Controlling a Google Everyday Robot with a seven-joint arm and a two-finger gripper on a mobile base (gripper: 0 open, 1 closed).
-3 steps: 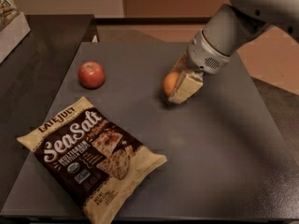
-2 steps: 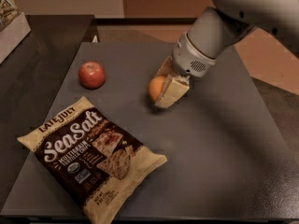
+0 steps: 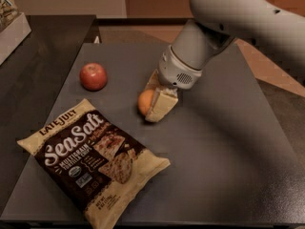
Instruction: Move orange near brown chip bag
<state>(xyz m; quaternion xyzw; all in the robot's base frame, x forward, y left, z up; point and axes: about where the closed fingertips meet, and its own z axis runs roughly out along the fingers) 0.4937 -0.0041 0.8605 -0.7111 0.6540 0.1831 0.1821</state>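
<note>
The orange is a small round fruit held low over the middle of the grey table, between my gripper's cream fingers. My gripper is shut on the orange, with the arm reaching in from the upper right. The brown chip bag, dark brown and cream with "Sea Salt" print, lies flat at the front left. The orange sits a short way up and right of the bag's upper right edge, apart from it.
A red apple rests on the table to the left of the orange, behind the bag. A darker counter adjoins the table's left side, with a pale box at its far left.
My gripper has carried the orange to the left and toward the front, closer to the chip bag. The apple and the bag have not moved.
</note>
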